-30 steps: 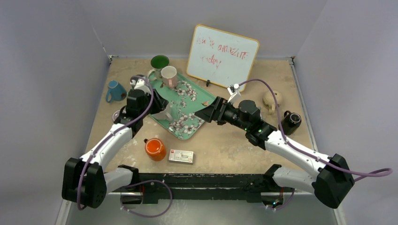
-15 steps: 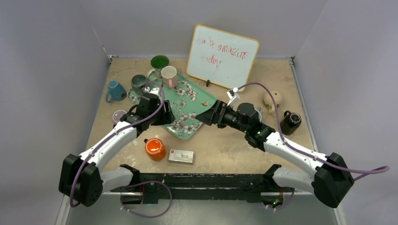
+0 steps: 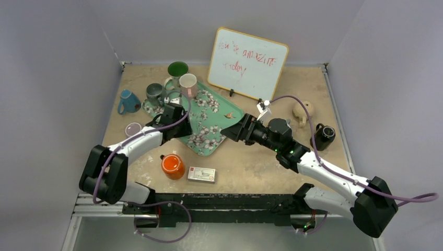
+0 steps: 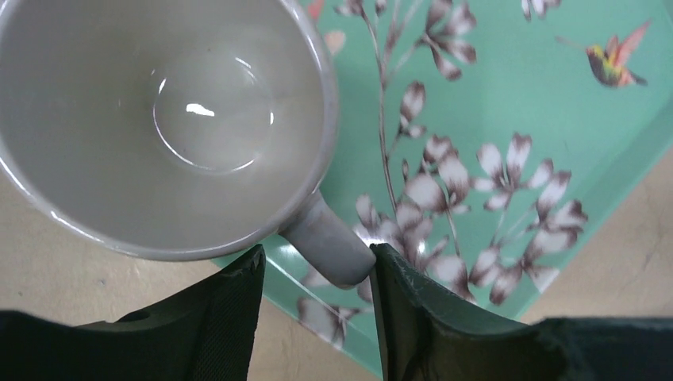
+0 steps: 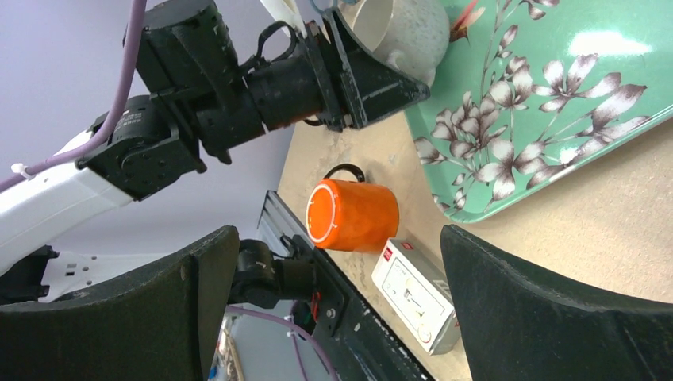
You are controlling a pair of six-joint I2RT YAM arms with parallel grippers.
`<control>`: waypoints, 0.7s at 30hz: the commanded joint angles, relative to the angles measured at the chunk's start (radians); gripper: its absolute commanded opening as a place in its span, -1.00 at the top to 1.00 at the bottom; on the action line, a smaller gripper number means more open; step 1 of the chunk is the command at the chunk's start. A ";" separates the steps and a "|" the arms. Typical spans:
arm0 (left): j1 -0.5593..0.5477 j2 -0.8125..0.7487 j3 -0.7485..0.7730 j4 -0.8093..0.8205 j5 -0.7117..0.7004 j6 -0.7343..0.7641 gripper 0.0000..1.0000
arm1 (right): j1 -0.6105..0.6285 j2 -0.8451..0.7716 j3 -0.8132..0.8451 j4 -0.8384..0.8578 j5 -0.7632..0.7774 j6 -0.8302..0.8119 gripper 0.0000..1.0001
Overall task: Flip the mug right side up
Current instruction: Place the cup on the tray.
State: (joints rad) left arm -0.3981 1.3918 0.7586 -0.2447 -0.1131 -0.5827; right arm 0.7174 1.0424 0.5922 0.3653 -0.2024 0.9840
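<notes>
L gripper [image 4: 317, 262] part-open, jaws loose round handle [image 4: 329, 242] of upright grey mug [image 4: 159, 119] at floral tray [image 4: 508, 103] edge; R gripper [image 5: 337, 238] wide open, empty.

Desk [image 3: 251, 162] clutter: whiteboard [image 3: 247, 64] with red scribble propped at the back. Green floral tray [image 3: 209, 123] sits mid-desk, angled. Green mug [image 3: 178, 69] and pink mug [image 3: 188, 84] are at the tray's far corner, side by side. Dark grey mug [image 3: 154, 92] is just left of them, blue mug [image 3: 127, 100] further left, small purple disc [image 3: 132, 128] nearer. Orange mug [image 3: 172, 166] and small white box [image 3: 201, 174] are near the front edge, just apart. Beige mug [image 3: 302, 112] and black mug [image 3: 324, 135] are on the right side.
</notes>
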 commanded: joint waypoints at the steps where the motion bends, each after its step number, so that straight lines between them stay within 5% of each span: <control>1: 0.062 0.058 0.056 0.138 -0.072 0.028 0.06 | -0.004 -0.022 -0.001 0.005 0.013 0.004 -0.98; 11: 0.099 0.241 0.165 0.194 0.001 0.082 0.03 | -0.004 -0.061 0.031 -0.067 0.021 -0.024 -0.98; 21: 0.101 0.216 0.205 0.217 0.035 0.071 -0.10 | -0.004 -0.058 0.077 -0.094 0.004 -0.032 -0.98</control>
State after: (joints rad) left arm -0.3077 1.6398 0.9211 -0.0952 -0.1017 -0.5213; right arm 0.7177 0.9943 0.6235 0.2729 -0.2008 0.9684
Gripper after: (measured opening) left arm 0.539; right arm 0.987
